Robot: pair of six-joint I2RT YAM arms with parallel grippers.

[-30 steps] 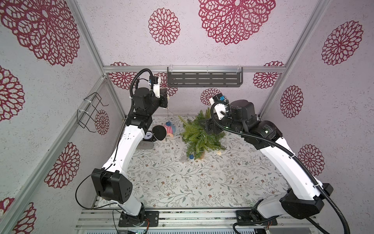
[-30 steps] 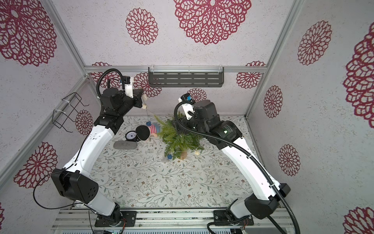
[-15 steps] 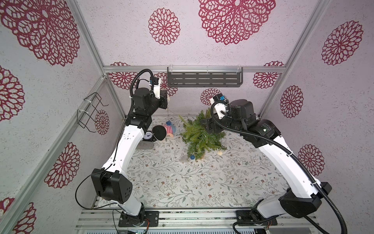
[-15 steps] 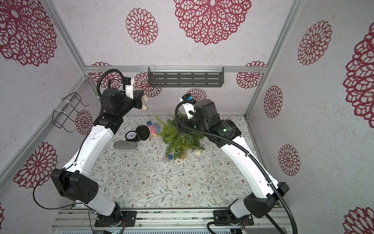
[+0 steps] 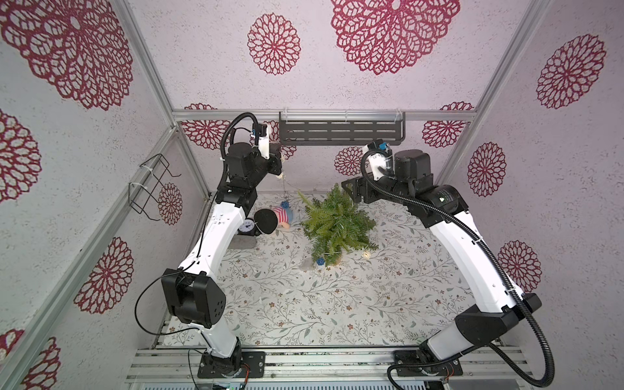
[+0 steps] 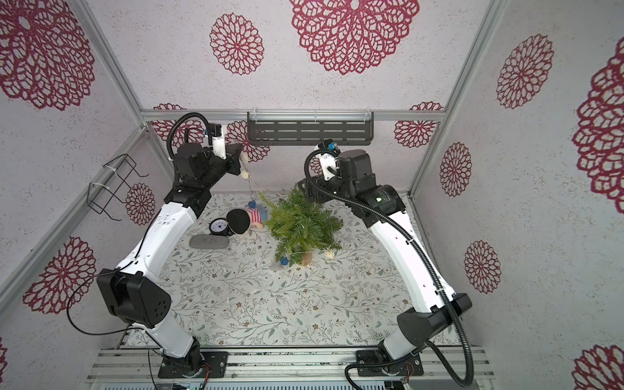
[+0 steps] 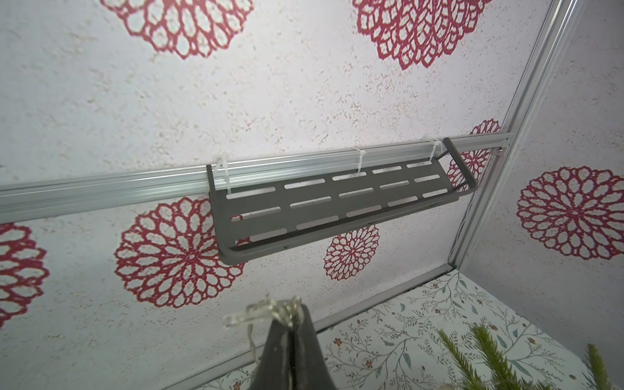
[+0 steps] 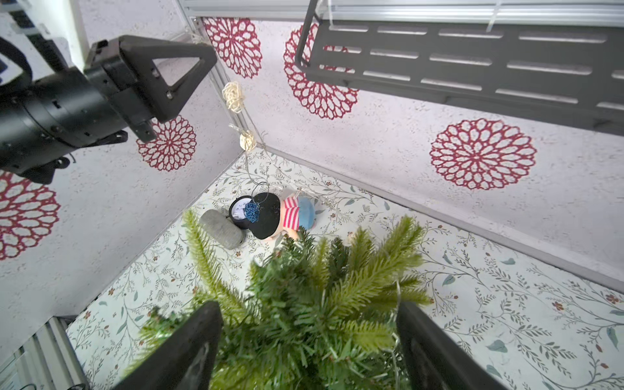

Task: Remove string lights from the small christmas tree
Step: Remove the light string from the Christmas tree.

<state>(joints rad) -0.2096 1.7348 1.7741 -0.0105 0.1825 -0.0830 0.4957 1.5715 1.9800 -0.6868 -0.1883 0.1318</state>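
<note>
Tension on the strand appeared to be the reason for the pose. The left gripper was raised high near the back wall, its jaws pressed fully together on a bunched loop of the string lights, so that the wire was drawn up and away from the small christmas tree. From that pinch the thin wire was seen to hang down past two cream balls and a blue ball before running back toward the branches.

The right gripper was set over the tree's crown with its fingers spread wide, one on each side of the foliage. Whether the branches were actually being squeezed could not be told. That placement was judged to be a brace, meant to stop the light tree from being dragged along by the pull. The tree was shown upright in both top views, near the middle of the table.

Removal was judged only partly done. A second blue ball and a lone cream ball were lying beside the base, and pale wire was visible low in the branches.
</note>
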